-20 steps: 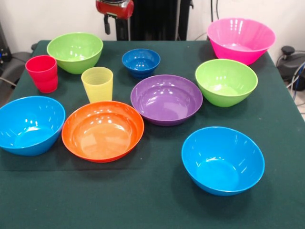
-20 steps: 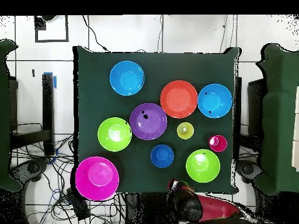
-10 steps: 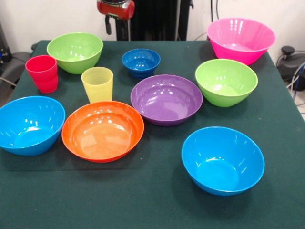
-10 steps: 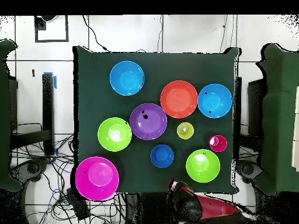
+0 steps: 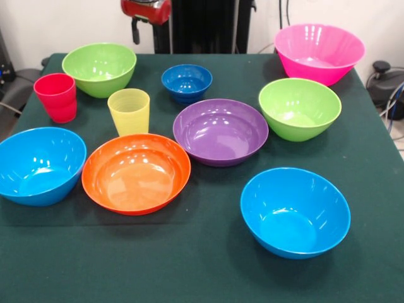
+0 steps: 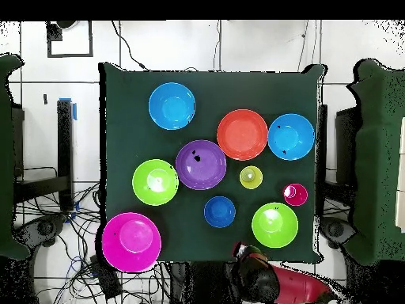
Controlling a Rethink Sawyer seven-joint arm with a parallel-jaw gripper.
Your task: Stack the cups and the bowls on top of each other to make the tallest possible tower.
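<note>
White wall (image 5: pixel 63 25) behind green-clothed table (image 5: pixel 202 271); tiled floor (image 6: pixel 261 47).

Ten vessels apart on the table (image 5: pixel 189 265), none stacked: ridged cup (image 5: pixel 129 111) just behind one wide bowl (image 5: pixel 136 173).

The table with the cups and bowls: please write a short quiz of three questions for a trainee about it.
1. True or false: some bowls are already stacked.
2. Which bowl touches the orange bowl? A) pink bowl B) purple bowl C) light blue bowl on the same side as the cups
3. Fill in: the yellow cup stands between the orange bowl and the ______ bowl.

Key:
1. False; every bowl stands alone on the table.
2. C; that light blue bowl meets its rim, while the purple bowl stands apart.
3. Small dark blue.
</note>
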